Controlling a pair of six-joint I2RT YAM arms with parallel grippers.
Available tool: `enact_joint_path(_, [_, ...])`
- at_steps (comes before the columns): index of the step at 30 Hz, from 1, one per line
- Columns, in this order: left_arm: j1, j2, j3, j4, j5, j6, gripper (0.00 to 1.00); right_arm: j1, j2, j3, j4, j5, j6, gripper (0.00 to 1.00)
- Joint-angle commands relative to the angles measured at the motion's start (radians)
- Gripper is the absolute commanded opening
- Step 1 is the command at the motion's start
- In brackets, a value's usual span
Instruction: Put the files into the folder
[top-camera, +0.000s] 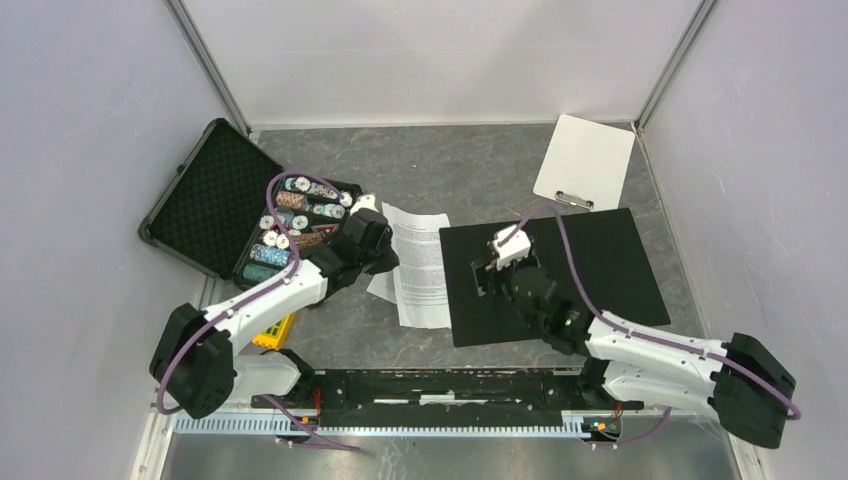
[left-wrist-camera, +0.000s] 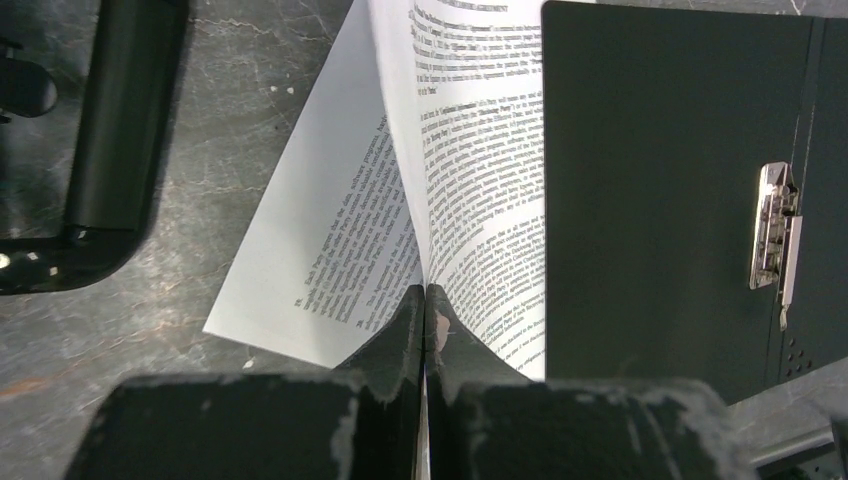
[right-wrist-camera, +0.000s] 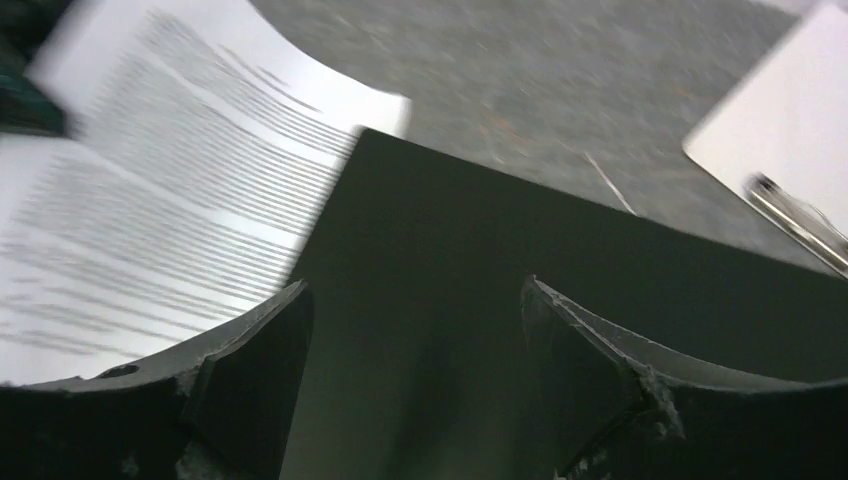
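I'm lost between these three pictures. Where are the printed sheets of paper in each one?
Top view: the files lie mid-table, between the chip case and the folder.
Left wrist view: the files fill the centre, one sheet pinched in the left gripper.
Right wrist view: the files are at left, blurred.
Shared landmark: the folder, right of the sheets everywhere.

You have the flat folder (top-camera: 630, 270) lying open with its black inside facing up and a silver metal clip (left-wrist-camera: 775, 240) at the spine, while the loose white paper sheets (top-camera: 422, 268) of dense black text lie fanned just beside its left edge, the top sheet's near edge curling upward.
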Motion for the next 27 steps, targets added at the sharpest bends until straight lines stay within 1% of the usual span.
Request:
enact_joint_path(1, [0.004, -0.075, 0.108, -0.092, -0.015, 0.09, 0.02, -0.195, 0.009, 0.107, -0.371, -0.115, 0.085, 0.82])
enact_joint_path(4, [0.005, -0.115, 0.15, -0.119, 0.011, 0.1, 0.02, -0.308, 0.052, 0.16, -0.509, -0.152, 0.106, 0.8])
enact_joint_path(6, [0.005, -0.139, 0.171, -0.13, 0.026, 0.106, 0.02, -0.367, 0.086, 0.165, -0.541, -0.186, 0.102, 0.8])
enact_joint_path(8, [0.006, -0.153, 0.189, -0.141, 0.04, 0.114, 0.02, -0.442, 0.129, 0.17, -0.563, -0.255, 0.1, 0.78])
enact_joint_path(12, [0.006, -0.166, 0.221, -0.179, 0.035, 0.136, 0.02, -0.546, 0.187, 0.162, -0.56, -0.361, 0.076, 0.75])
enact_joint_path(14, [0.006, -0.173, 0.226, -0.199, 0.002, 0.155, 0.02, -0.596, 0.199, 0.153, -0.525, -0.452, 0.065, 0.73])
enact_joint_path(15, [0.006, -0.176, 0.224, -0.208, -0.014, 0.162, 0.02, -0.615, 0.206, 0.151, -0.515, -0.473, 0.069, 0.71])
enact_joint_path(18, [0.006, -0.193, 0.221, -0.223, -0.038, 0.168, 0.02, -0.646, 0.23, 0.16, -0.52, -0.482, 0.062, 0.7])
enact_joint_path(21, [0.006, -0.222, 0.219, -0.218, -0.035, 0.166, 0.02, -0.665, 0.27, 0.164, -0.531, -0.509, 0.043, 0.71])
enact_joint_path(24, [0.006, -0.241, 0.235, -0.243, -0.076, 0.186, 0.02, -0.671, 0.299, 0.154, -0.529, -0.519, 0.045, 0.72])
enact_joint_path(27, [0.006, -0.247, 0.261, -0.273, -0.103, 0.206, 0.02, -0.675, 0.308, 0.142, -0.518, -0.572, 0.049, 0.7])
